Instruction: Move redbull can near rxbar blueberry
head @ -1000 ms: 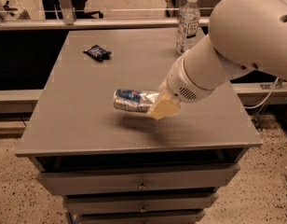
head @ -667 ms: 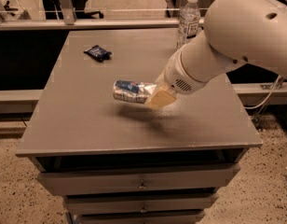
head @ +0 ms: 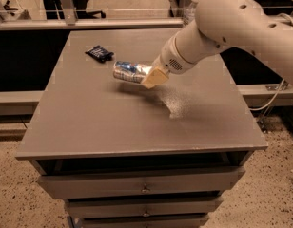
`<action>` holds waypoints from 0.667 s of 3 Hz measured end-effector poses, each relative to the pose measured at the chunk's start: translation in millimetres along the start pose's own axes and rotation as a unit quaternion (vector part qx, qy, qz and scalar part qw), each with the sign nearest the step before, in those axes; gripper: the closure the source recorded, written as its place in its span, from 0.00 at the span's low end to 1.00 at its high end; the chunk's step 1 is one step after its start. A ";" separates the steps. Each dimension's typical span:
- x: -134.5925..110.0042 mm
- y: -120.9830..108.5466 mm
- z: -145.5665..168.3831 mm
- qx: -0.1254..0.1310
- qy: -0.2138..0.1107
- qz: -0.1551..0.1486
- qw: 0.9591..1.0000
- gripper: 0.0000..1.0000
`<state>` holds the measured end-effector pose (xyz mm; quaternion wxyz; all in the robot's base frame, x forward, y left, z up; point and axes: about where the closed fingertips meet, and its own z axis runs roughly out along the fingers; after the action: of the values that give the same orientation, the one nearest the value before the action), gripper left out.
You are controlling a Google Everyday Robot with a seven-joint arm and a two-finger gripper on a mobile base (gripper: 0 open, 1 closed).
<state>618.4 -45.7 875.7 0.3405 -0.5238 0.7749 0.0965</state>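
The claw (head: 153, 77) hangs over mid worktop (head: 113, 122), gripping the redbull can (head: 130, 71); slim gap to the rxbar blueberry (head: 100, 53) back-left. Front half lies open. A water bottle (head: 190, 8), probably at the back edge, sits behind the arm (head: 232, 23).

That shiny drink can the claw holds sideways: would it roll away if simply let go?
It would probably roll: the redbull can is round and held on its side by the claw, just above the flat grey table. Its thin metal wall likely dents under a hard squeeze, and the glossy skin may slip.
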 end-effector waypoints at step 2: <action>-32.2 -42.0 69.7 -0.004 -0.020 -0.003 1.000 1.00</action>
<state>692.0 -4.5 852.4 0.3542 -0.5252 0.7660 0.1093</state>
